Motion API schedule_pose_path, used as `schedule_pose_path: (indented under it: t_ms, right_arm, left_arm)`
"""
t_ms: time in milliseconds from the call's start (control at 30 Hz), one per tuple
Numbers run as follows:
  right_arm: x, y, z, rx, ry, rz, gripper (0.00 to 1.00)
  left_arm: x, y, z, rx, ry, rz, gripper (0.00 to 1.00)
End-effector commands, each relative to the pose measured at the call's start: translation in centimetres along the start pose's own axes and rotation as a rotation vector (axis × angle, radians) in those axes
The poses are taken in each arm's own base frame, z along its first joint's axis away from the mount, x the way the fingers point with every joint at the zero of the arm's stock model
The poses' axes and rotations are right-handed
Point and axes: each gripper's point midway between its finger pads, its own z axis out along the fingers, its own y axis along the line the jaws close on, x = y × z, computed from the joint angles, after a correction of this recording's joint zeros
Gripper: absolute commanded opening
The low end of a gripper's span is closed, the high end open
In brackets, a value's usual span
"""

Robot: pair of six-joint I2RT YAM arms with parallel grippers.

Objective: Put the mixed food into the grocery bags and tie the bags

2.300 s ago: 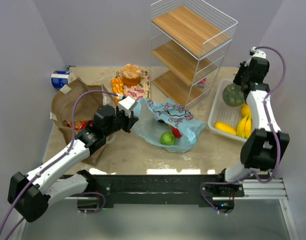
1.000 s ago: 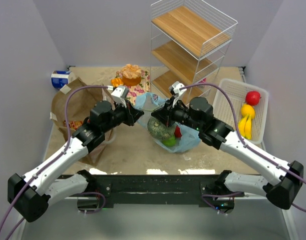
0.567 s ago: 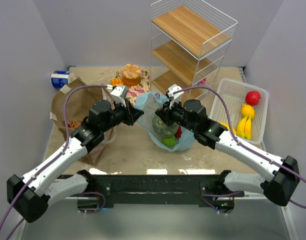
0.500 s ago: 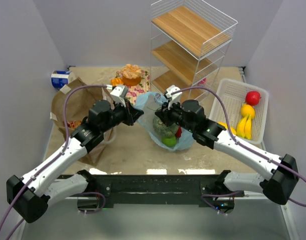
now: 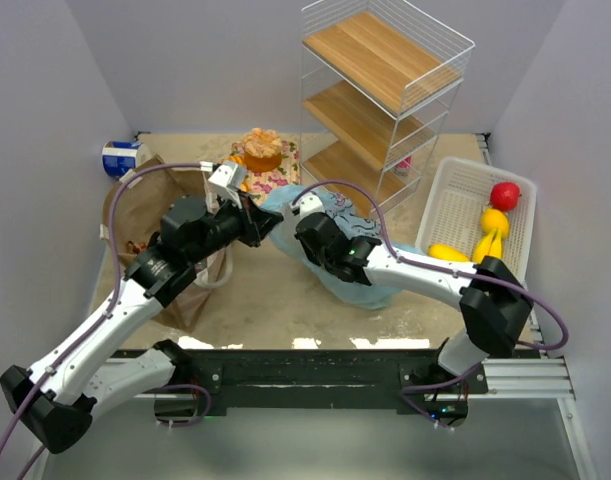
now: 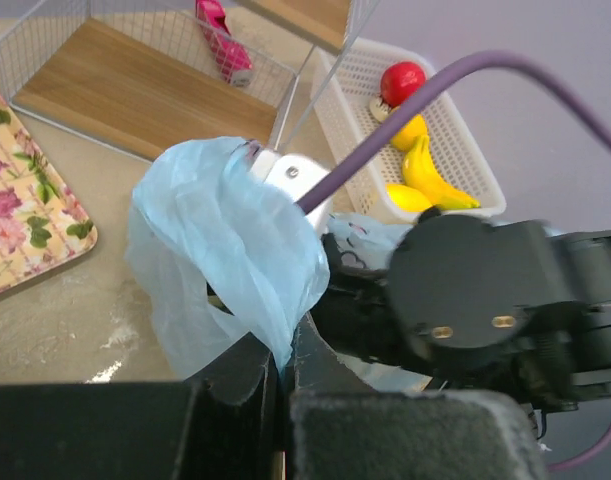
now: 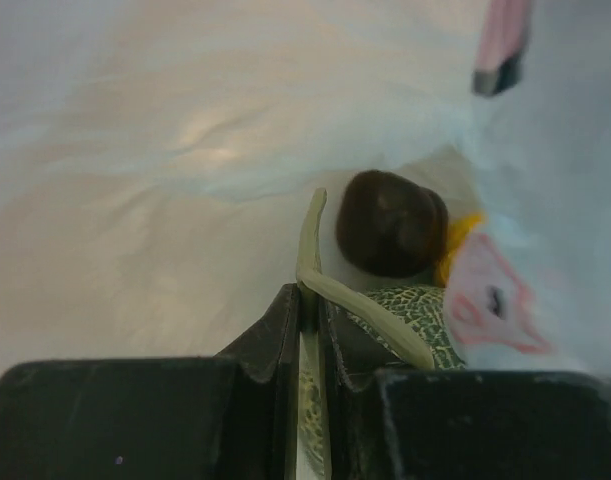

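The left gripper (image 6: 287,362) is pressed together on a fold of the blue bag (image 6: 220,240), pinching the thin plastic at its rim and lifting it up and to the left. This looks deliberate. With one side of the mouth held high, the bag stands open and the right arm can reach in without the film sagging over it. In the top view the bag sits mid-table, between the paper bag (image 5: 135,205) on the left and the basket (image 5: 465,200) on the right. The right arm's wrist is buried in the opening.

Inside, the right gripper (image 7: 310,300) is almost closed, its fingers pinching the pale curved stem of a melon (image 7: 415,312), a netted green body low in the bag. Gripping the stem makes sense, since the body is likely too wide for the jaws. A dark fruit (image 7: 390,222) lies just beyond the melon, against the bag's wall. Something yellow shows beside it, too blurred to name.

The melon seems to be at or near the bag's floor, so I judge the step in hand to be setting it down. The bananas (image 5: 490,245) and red fruit (image 5: 503,195) in the basket, and the can (image 5: 120,158) at far left, are not yet bagged.
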Motion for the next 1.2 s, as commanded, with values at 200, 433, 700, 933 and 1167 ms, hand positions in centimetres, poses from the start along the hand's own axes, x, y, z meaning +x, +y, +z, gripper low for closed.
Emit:
schedule_pose_path:
  t_ms: [200, 433, 700, 933, 1167]
  right_arm:
    - [-1.4, -2.0, -1.2, 0.118, 0.01, 0.038, 0.13]
    - [-6.5, 1.5, -8.2, -0.223, -0.091, -0.001, 0.8]
    - [-8.9, 0.4, -18.7, -0.381, -0.137, 0.069, 0.91]
    - [-4.8, -4.4, -23.3, -0.258, -0.034, 0.08, 0.92]
    - [-2.8, -6.4, -27.7, -0.235, 0.067, 0.127, 0.93]
  left_arm:
    - [-4.2, -2.7, -2.6, 0.062, -0.087, 0.038, 0.0]
    - [-3.2, -0.1, -1.3, -0.049, -0.06, 0.059, 0.0]
    - [-2.7, 0.7, -0.1, -0.069, -0.041, 0.07, 0.0]
    - [-2.3, 1.9, 0.0, -0.129, -0.006, 0.109, 0.0]
    - [-2.7, 2.4, 0.0, -0.168, 0.007, 0.13, 0.0]
